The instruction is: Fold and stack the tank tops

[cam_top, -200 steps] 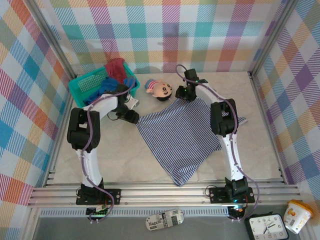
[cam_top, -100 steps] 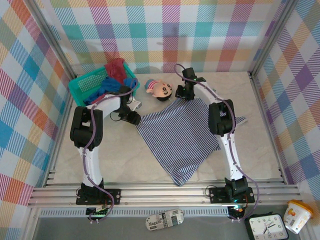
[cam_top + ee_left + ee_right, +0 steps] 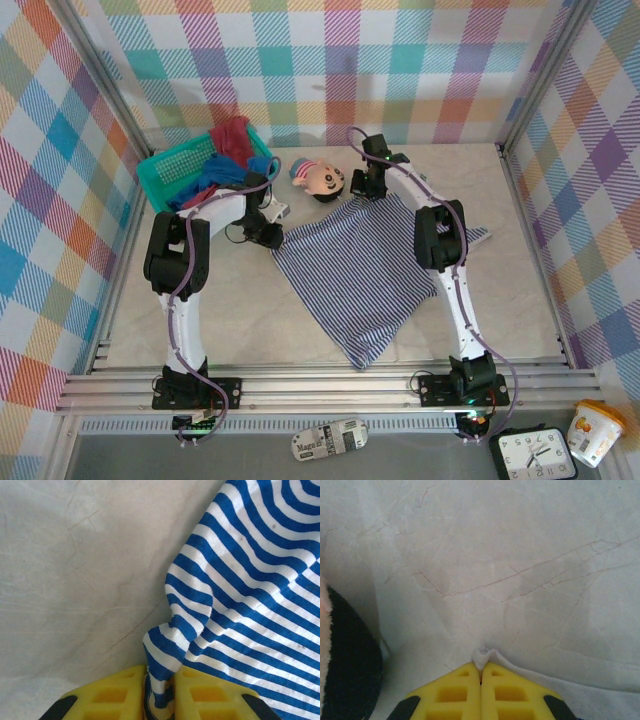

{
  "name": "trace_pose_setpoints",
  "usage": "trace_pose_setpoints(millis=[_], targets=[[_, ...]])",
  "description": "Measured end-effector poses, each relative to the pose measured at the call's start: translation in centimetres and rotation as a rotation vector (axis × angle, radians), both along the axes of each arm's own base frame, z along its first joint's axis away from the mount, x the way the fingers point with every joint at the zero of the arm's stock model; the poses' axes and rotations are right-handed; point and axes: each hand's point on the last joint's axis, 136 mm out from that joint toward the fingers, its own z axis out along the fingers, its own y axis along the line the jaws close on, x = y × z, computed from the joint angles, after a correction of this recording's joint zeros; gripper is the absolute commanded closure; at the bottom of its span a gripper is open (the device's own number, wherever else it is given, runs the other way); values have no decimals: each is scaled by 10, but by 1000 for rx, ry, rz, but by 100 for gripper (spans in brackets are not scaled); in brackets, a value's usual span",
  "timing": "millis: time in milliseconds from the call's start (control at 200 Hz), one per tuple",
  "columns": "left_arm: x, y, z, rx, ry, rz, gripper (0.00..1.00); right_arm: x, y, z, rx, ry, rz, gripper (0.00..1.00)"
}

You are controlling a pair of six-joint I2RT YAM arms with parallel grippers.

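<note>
The striped top (image 3: 365, 270) lies spread flat on the table (image 3: 230, 310), one corner pointing at the near edge. The red top (image 3: 232, 135) and blue top (image 3: 215, 172) are heaped in the basket (image 3: 165, 172) at far left. At the striped top's left corner the left gripper (image 3: 160, 675) pinches a bunched fold, while the right gripper (image 3: 481, 664) is pressed together on a small pale nub of cloth at the far corner (just beside the doll (image 3: 320, 178)).
</note>
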Motion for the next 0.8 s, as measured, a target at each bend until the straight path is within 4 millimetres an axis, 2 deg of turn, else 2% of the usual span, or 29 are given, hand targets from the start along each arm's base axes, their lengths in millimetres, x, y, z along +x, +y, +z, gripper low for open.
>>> trace_pose_setpoints(millis=[195,355,455,510,645,800], targets=[[1,2,7,8,-13,9,93,-7,0,2,30,2,-15,100],[0,-2,42,-17,-83,17,94,-12,-1,9,69,-3,-31,100],[-2,-9,64,-35,-133,3,94,-11,-3,21,101,-33,-43,100],[-4,-14,70,-40,-145,-8,94,-12,-5,28,120,-45,-54,100],[-15,-25,69,-43,-134,-33,94,-15,-9,39,164,-77,-72,100],[-36,-32,61,-41,-91,-49,94,-21,-19,42,217,-97,-106,100]])
